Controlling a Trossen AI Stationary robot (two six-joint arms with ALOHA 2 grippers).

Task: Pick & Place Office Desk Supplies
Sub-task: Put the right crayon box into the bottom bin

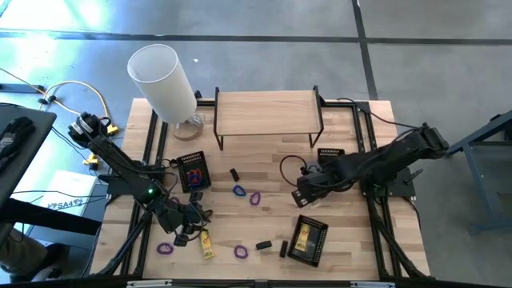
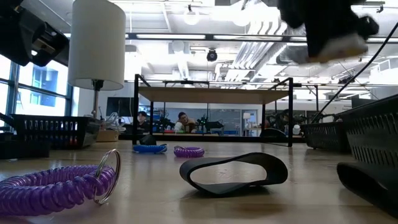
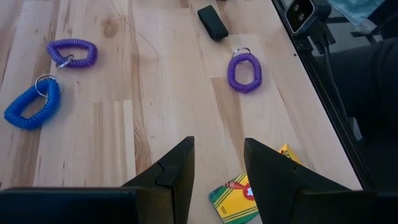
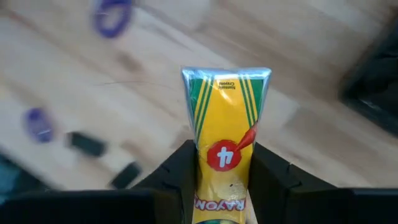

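Right gripper (image 4: 219, 186): raised above the middle-right of the counter (image 1: 264, 112), jaws closed on a small yellow crayon pack (image 4: 225, 134) that stands up between them.
Left gripper (image 3: 217, 171): low over the front-left part of the counter, jaws a narrow way apart with nothing between them.
Second crayon pack (image 3: 239, 196): flat on the wood, just beside the left gripper's tip.
Purple coil bands: one (image 3: 244, 71) ahead of the left gripper, another (image 3: 71, 53) off to the side near a blue coil band (image 3: 32, 104); one more (image 2: 59, 186) lies close to the low camera.
Black blocks: one (image 3: 212, 22) beyond the nearer purple band; two more (image 1: 272, 246) at the front centre of the counter.
Left mesh tray (image 1: 192, 170): on the counter beside the lamp, small items inside.
Right mesh tray (image 1: 309, 240): front right, a yellow piece inside.
White lamp (image 1: 164, 80): back-left corner.
Wooden shelf (image 1: 268, 112): back centre.
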